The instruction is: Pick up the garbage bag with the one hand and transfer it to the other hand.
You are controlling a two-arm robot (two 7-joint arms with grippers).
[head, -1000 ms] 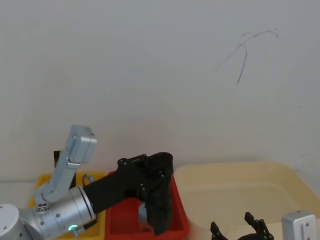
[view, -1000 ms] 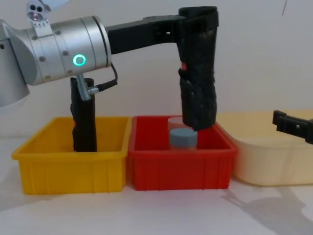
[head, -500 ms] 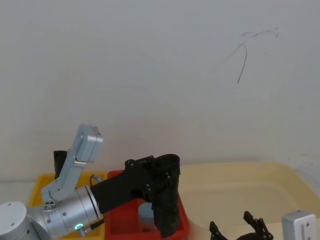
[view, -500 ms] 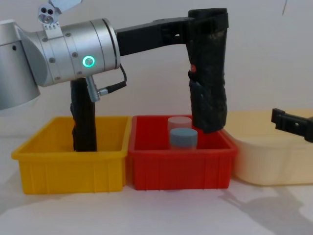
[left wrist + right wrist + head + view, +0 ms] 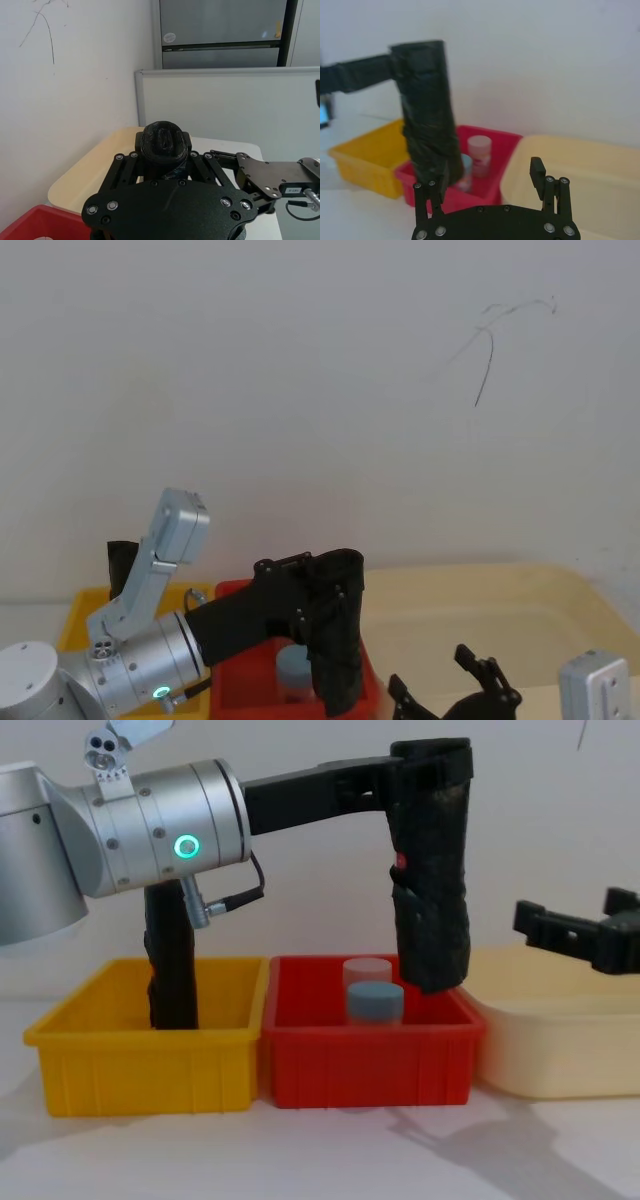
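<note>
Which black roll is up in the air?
The thick crinkly black plastic roll with a red mark, held by the left tool. The slimmer plain black roll stands in the yellow plastic bin.

Yellow bin, red bin, cream tub

The chest view's edge cuts off the right gripper; the slim roll's top is hidden.

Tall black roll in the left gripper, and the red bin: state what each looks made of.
Tall black cylindrical roll, clamped in the left gripper: thin plastic film, likely, semi-matte; its surface is crinkled. Red rectangular bin: probably rigid moulded plastic, smooth with slight sheen; ribbed walls and uniform colour suggest it.
</note>
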